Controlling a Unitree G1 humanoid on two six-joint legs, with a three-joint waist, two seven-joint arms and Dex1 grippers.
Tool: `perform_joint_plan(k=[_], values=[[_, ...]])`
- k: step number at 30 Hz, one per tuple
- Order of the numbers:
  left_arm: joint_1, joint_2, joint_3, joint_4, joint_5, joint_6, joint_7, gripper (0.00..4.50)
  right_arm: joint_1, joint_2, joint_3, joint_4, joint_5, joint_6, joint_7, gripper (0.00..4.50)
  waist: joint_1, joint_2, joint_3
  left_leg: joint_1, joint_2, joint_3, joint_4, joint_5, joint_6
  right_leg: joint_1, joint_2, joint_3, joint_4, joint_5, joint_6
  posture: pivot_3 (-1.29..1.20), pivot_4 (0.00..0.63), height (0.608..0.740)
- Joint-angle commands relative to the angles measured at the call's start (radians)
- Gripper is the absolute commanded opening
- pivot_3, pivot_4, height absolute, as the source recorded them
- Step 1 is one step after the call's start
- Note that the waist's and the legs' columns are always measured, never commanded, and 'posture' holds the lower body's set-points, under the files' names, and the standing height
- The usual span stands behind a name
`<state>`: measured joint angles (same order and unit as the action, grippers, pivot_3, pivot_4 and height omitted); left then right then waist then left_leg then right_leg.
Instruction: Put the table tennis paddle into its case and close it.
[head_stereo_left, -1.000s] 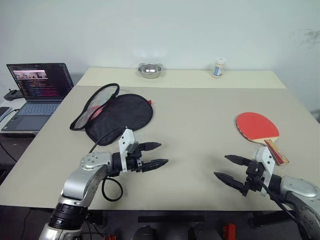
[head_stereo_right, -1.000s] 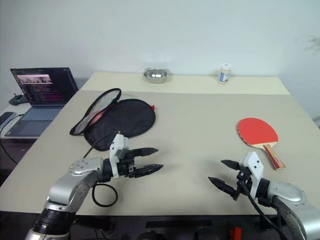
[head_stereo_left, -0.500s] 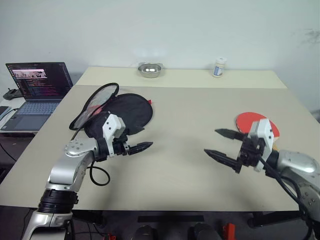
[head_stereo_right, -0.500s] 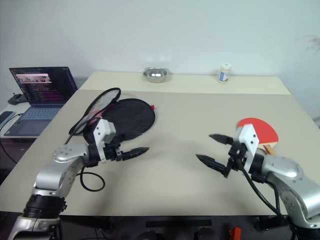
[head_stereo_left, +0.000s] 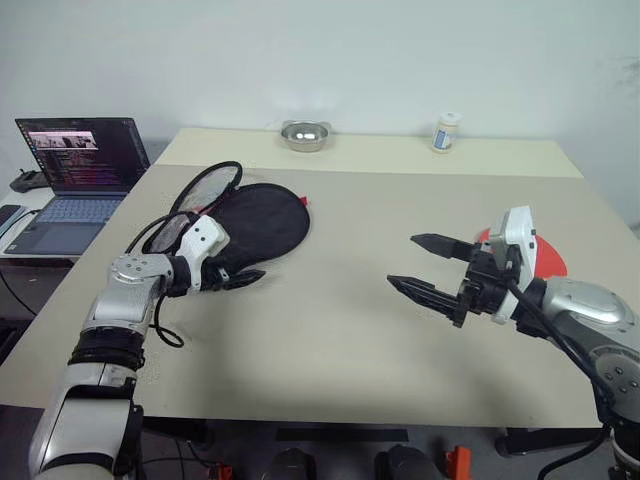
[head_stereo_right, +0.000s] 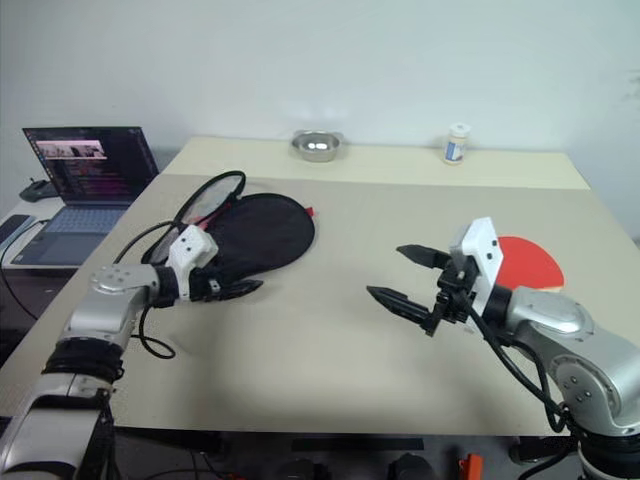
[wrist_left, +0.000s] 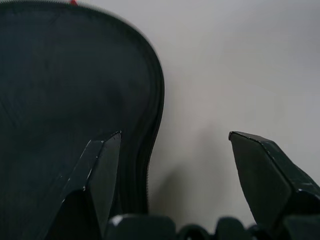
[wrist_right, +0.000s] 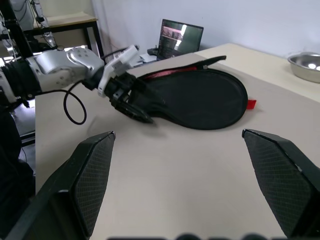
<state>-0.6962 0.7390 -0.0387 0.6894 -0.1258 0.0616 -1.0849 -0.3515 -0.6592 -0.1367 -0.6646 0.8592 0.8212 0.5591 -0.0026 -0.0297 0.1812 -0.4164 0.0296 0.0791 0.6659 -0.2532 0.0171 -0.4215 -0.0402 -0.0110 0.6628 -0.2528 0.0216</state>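
The case (head_stereo_left: 262, 215) lies on the left of the table, a black pouch with its clear-panelled flap (head_stereo_left: 203, 190) folded open toward the laptop. My left gripper (head_stereo_left: 252, 279) is open at the case's near edge. In the left wrist view one finger (wrist_left: 102, 165) is over the case (wrist_left: 65, 90) and the other over bare table. My right gripper (head_stereo_left: 402, 260) hangs open and empty above the table's middle right, pointing toward the case (wrist_right: 200, 100). Behind that hand lies the table tennis paddle (head_stereo_right: 535, 265), its red face partly showing and its handle hidden.
An open laptop (head_stereo_left: 80, 165) sits on a side table to the left. A steel bowl (head_stereo_left: 305, 134) and a small white bottle (head_stereo_left: 447, 132) stand on the far strip of the table. A small red tag (head_stereo_left: 300, 203) sticks out at the case's right edge.
My left gripper has swung left and away from me to the case's near edge. My right gripper has risen and moved left, and now covers much of the paddle.
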Motion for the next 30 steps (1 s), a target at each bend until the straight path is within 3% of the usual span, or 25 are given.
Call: perform_joint_plan(k=[1,11,14,23,30], values=[[-0.048,0.028,-0.011,0.070,0.052,-0.061,-0.005,3.75,-0.014,-0.004,-0.013,-0.035,0.023,-0.009,-0.011,4.48,0.000,0.000,0.000,0.000,0.000,0.000,0.000,0.000,0.000,0.000,0.000,0.000,0.000,0.000,0.000,0.00,0.150,0.740],[-0.080,0.052,-0.005,0.205,0.106,-0.106,-0.012,3.75,0.015,0.001,-0.007,-0.033,0.005,-0.039,-0.012,4.48,0.000,-0.002,-0.001,0.000,0.000,0.000,0.001,0.000,0.000,0.000,0.000,-0.001,0.000,0.000,0.000,0.00,0.150,0.740],[-0.077,0.045,0.000,0.209,0.100,-0.110,-0.019,3.14,0.020,0.001,-0.010,-0.025,-0.002,-0.052,-0.007,4.50,-0.001,-0.002,-0.001,0.000,0.000,0.000,0.001,0.000,0.000,0.000,0.000,-0.001,0.001,0.000,0.000,0.00,0.150,0.740],[-0.073,-0.003,0.024,0.144,0.046,-0.036,-0.059,0.01,0.046,-0.012,-0.052,-0.009,-0.008,-0.071,-0.014,4.50,0.000,-0.003,-0.001,0.000,0.000,0.000,0.002,0.000,0.000,0.000,0.000,-0.001,0.001,0.000,0.000,0.00,0.150,0.740],[-0.039,-0.100,0.038,-0.161,-0.078,0.284,-0.051,0.01,0.081,-0.072,-0.129,0.003,0.014,-0.058,0.015,4.50,0.002,-0.003,-0.002,-0.002,0.000,-0.002,0.005,0.000,0.000,0.001,0.000,-0.001,0.002,0.001,0.001,0.00,0.150,0.740]])
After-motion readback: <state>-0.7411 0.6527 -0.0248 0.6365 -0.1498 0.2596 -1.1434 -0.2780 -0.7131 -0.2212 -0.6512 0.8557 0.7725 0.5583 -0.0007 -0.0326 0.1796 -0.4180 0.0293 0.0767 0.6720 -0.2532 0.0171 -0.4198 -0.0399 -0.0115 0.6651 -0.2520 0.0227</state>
